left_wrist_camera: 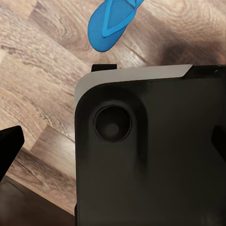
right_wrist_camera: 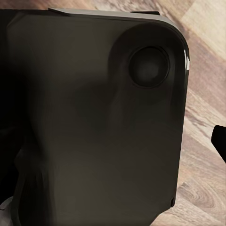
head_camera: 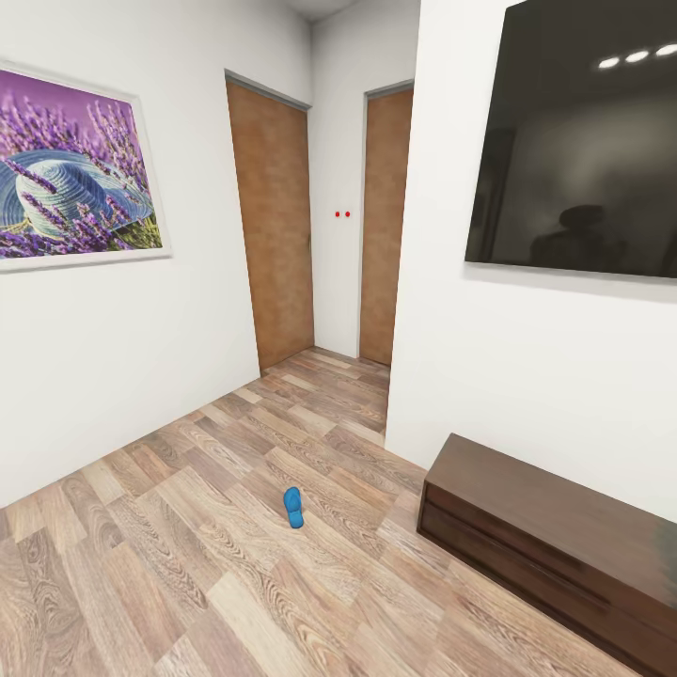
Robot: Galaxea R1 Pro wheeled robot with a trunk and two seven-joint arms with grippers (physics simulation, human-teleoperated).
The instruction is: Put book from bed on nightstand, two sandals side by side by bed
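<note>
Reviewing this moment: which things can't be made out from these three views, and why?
- Sandal: toe end cut off by the left wrist view's edge.
- Sandal: too small in the head view for strap detail.
- Bench cabinet: right end cut off by the head view's edge.

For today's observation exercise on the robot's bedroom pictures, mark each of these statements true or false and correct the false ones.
1. A blue sandal lies on the wood-plank floor. True.
2. The sandal in the head view rests on top of the long dark bench cabinet. False: it lies on the floor, apart from the cabinet, to its left in that view.
3. A lavender picture hangs on the left wall. True.
4. Both brown doors stand wide open. False: the two doors appear shut.
5. A dark screen is mounted on the wall above the cabinet. True.
6. The left wrist view shows a red sandal. False: the sandal there is blue, lying on the floor.
</note>
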